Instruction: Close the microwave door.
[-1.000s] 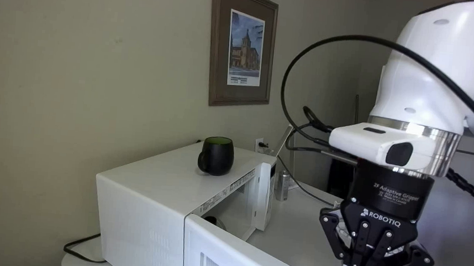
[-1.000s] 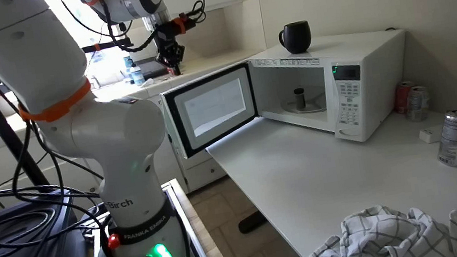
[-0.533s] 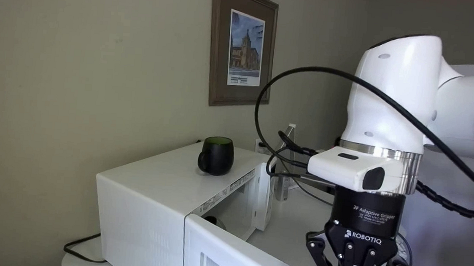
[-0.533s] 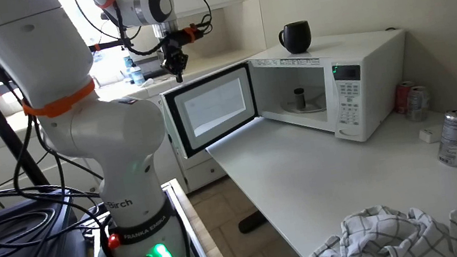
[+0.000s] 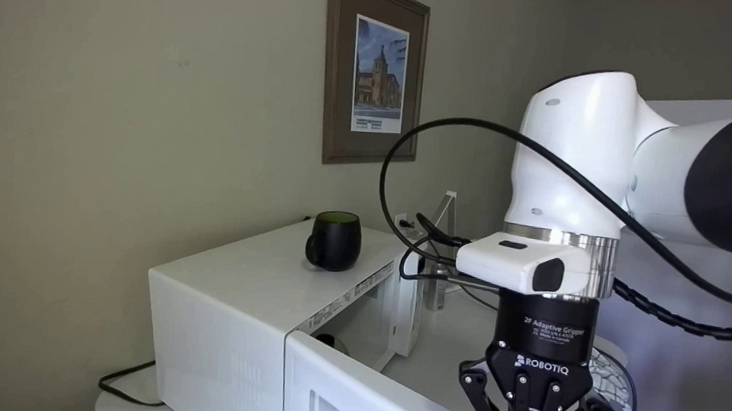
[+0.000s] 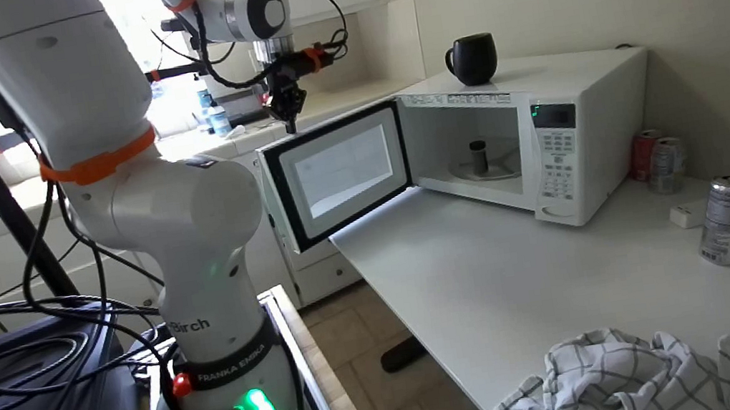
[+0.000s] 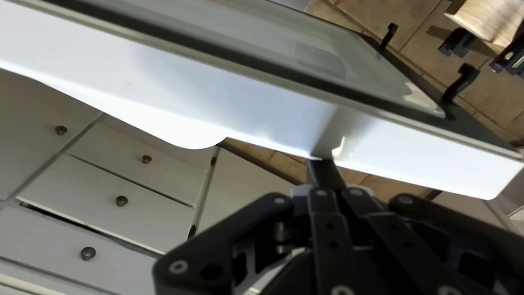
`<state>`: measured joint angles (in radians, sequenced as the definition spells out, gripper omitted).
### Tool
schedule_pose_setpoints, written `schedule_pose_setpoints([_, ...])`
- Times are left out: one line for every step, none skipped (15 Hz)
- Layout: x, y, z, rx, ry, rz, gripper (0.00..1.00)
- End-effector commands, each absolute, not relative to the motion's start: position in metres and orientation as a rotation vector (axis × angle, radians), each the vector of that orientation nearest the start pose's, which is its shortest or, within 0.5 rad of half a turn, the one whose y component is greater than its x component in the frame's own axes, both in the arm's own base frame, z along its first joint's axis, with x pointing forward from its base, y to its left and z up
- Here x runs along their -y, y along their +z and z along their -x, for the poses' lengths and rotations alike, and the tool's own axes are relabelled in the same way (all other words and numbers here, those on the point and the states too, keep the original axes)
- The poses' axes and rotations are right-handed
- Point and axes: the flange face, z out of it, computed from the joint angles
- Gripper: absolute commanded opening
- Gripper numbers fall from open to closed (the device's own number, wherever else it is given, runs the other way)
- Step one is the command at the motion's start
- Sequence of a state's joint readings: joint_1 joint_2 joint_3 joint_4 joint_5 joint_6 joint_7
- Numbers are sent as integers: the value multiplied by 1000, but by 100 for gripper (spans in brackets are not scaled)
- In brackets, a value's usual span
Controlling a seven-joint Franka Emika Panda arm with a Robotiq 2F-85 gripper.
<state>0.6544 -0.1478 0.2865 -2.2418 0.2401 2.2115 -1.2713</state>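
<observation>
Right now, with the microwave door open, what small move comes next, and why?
I'd probably ease the gripper slightly lower outside the microwave door: it stands wide open, and the closed fingertips show at its top edge, so a push now might slip over.

Microwave door (image 5: 367,398), in an exterior view: cut off, bottom edge. Checked cloth (image 6: 615,377): cut off, bottom edge. Red can (image 6: 641,155), right: partly hidden.

Hand (image 6: 290,126) lower (nearer microwave door (image 6: 345,172))
</observation>
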Motion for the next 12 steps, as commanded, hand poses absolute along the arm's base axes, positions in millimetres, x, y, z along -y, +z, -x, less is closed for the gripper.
schedule_pose_setpoints([-408, 436, -302, -2815, 200, -1717, 0])
schedule_pose_setpoints([-401, 435, -307, -2792, 195, -1753, 0])
schedule_pose_setpoints([-394, 434, -312, -2780, 189, -1788, 0])
schedule_pose_setpoints([-385, 433, -317, -2758, 184, -1832, 0])
schedule_pose_setpoints([-378, 431, -323, -2747, 175, -1866, 0])
schedule_pose_setpoints([-370, 429, -329, -2731, 167, -1901, 0])
schedule_pose_setpoints([-361, 425, -336, -2711, 152, -1941, 0])
schedule_pose_setpoints([-353, 422, -343, -2686, 144, -1981, 0])
schedule_pose_setpoints([-343, 419, -350, -2648, 139, -2030, 0])
schedule_pose_setpoints([-335, 416, -355, -2610, 141, -2077, 0])
schedule_pose_setpoints([-325, 415, -361, -2574, 152, -2126, 0])
schedule_pose_setpoints([-314, 415, -367, -2525, 164, -2184, 0])
